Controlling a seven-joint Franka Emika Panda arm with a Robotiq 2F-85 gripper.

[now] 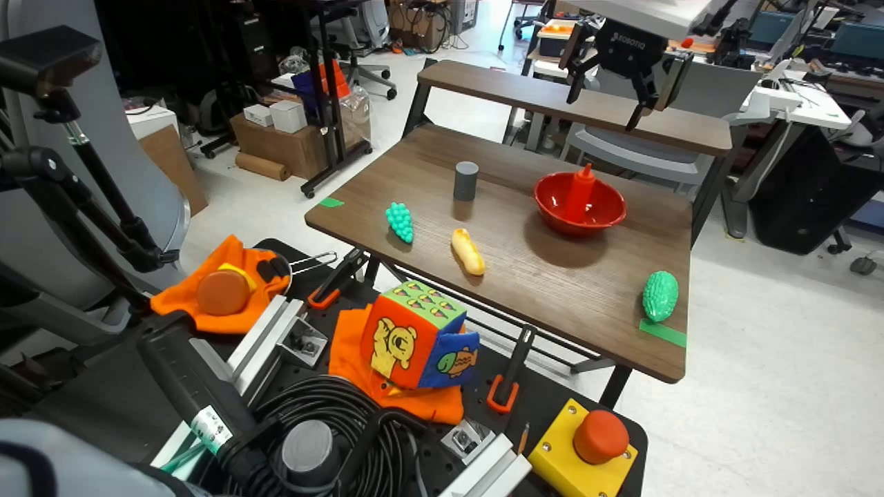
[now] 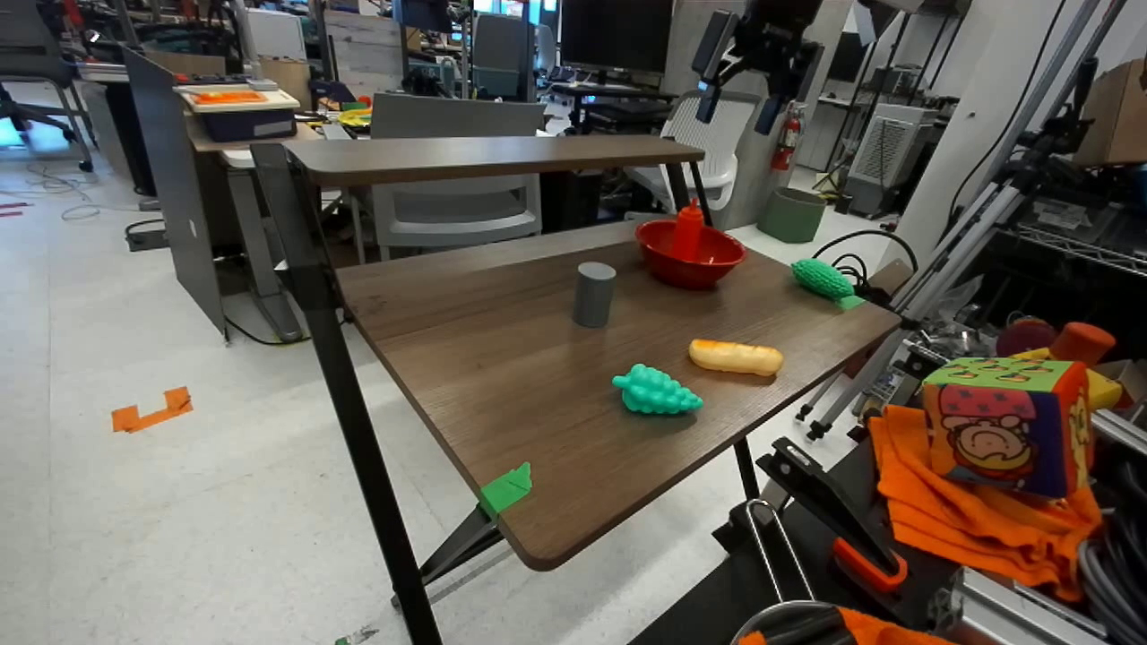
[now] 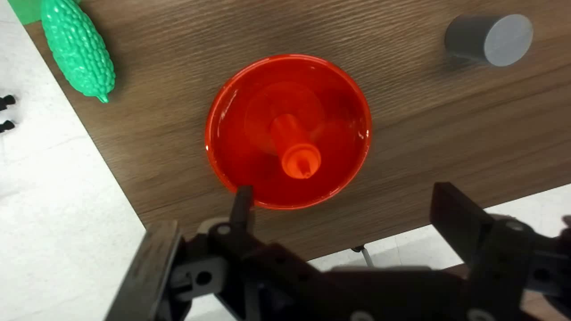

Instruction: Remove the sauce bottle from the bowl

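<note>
Wrist view: your gripper (image 3: 343,188) is spread wide, its fingers (image 3: 456,216) well apart. In an exterior view you can read ROBOTIQ on it; a white label (image 1: 211,429) at near left is too small to make out. Your sauce bottle (image 1: 579,200) stands inside the red bowl (image 1: 549,197), toward the far right of the table (image 1: 608,297), nozzle (image 1: 587,170) up, long axis close to vertical. In both exterior views the grey cylinder (image 1: 465,183) stands left of the bowl.
</note>
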